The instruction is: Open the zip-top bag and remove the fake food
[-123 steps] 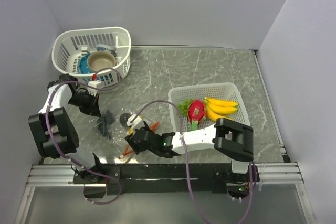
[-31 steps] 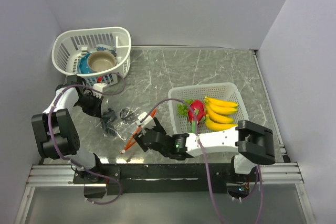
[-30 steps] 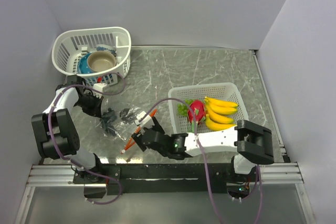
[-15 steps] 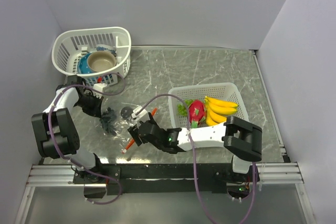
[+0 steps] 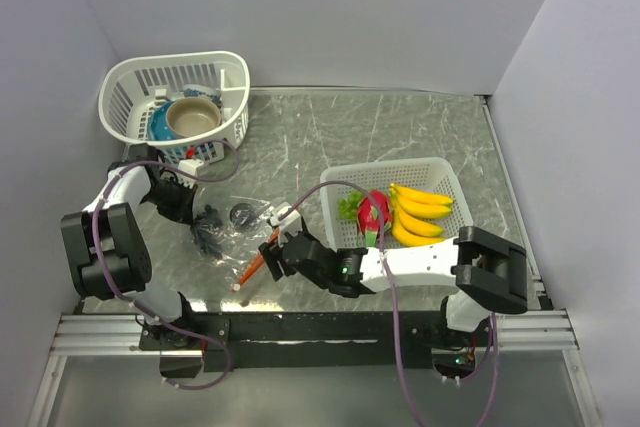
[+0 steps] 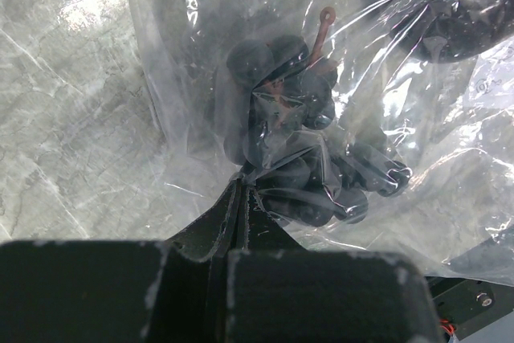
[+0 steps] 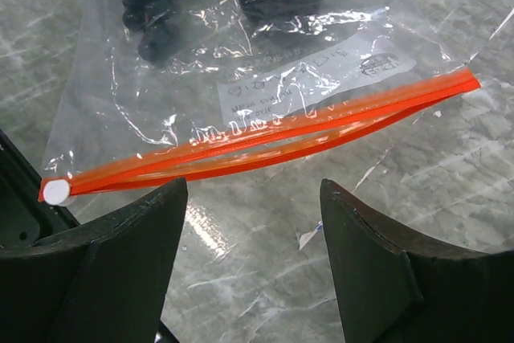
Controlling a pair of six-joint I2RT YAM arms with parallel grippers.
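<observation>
Left gripper [image 6: 241, 197] clamped shut on the bag [image 7: 241, 62] edge. Right gripper [image 7: 250, 202] open, just short of zip strip [image 7: 265, 144] lying on table [image 7: 458, 190]; basket [image 5: 334, 183] close right.

The zip-top bag [image 7: 309, 78] is clear, crinkled, glossy plastic; the table [image 5: 400, 127], perhaps polished stone.

Clear zip-top bag [image 7: 265, 78], orange-red zip strip [image 7: 265, 138], near-black grape cluster [image 6: 281, 118], grey white-veined marble-pattern table [image 5: 400, 127], white mesh baskets [image 5: 175, 60], yellow bananas [image 5: 420, 209], pink-red dragon fruit [image 5: 373, 211], bright green cluster [image 5: 350, 204].

Zip-top bag [image 7: 309, 78] w/ grapes [image 6: 281, 118] inside
</observation>
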